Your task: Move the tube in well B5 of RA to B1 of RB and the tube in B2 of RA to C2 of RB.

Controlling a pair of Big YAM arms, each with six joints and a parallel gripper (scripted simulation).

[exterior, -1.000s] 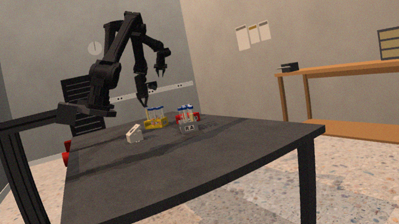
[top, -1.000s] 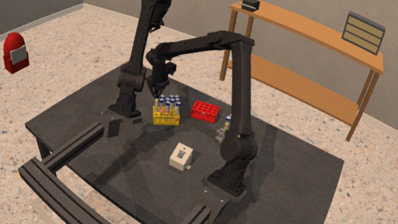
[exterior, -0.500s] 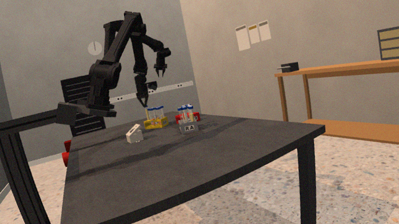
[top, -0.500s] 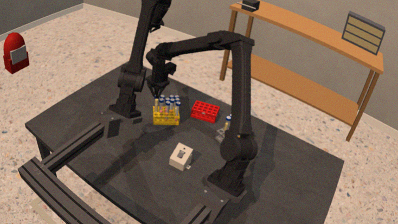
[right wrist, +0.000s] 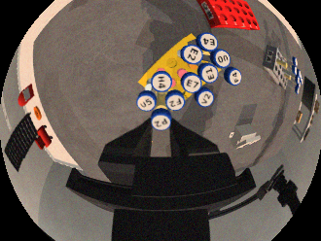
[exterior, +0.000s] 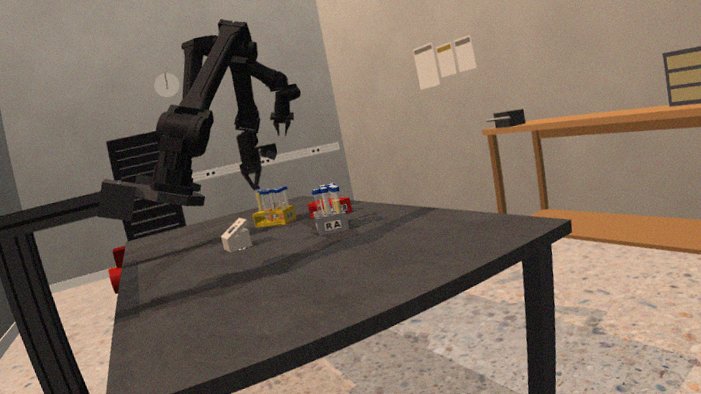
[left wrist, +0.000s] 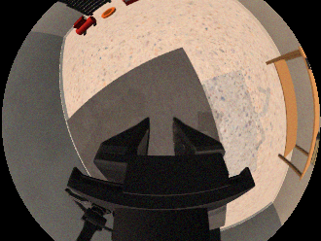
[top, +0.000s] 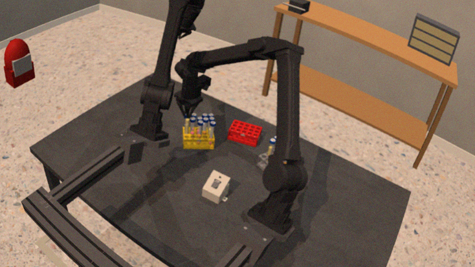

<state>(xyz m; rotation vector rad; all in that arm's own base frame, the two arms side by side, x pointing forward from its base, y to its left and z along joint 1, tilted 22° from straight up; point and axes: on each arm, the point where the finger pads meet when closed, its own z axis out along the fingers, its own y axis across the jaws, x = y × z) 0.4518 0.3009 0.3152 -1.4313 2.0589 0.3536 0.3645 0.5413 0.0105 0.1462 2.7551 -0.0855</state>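
The yellow rack RB (top: 200, 144) (exterior: 274, 220) (right wrist: 165, 67) holds several blue-capped tubes. My right gripper (top: 186, 115) (exterior: 254, 187) (right wrist: 160, 121) points down and is shut on the cap of the tube labelled P2 (top: 187, 125) (exterior: 259, 200), whose contents are yellow. This tube is upright at the left end of the rack's middle row; its depth in the well is unclear. My left gripper (top: 183, 35) (exterior: 282, 131) (left wrist: 161, 120) is partly open and empty, high above the table. The grey rack RA (top: 262, 160) (exterior: 332, 225) (right wrist: 278, 73) holds several blue-capped tubes and is partly hidden by the right arm in the top view.
A red rack (top: 244, 136) (right wrist: 233, 14) without visible tubes lies between RB and RA, farther back. A white box (top: 213, 189) (exterior: 236, 238) with a grey button and an unlit lamp stands nearer the arm bases. The right arm reaches across above the table.
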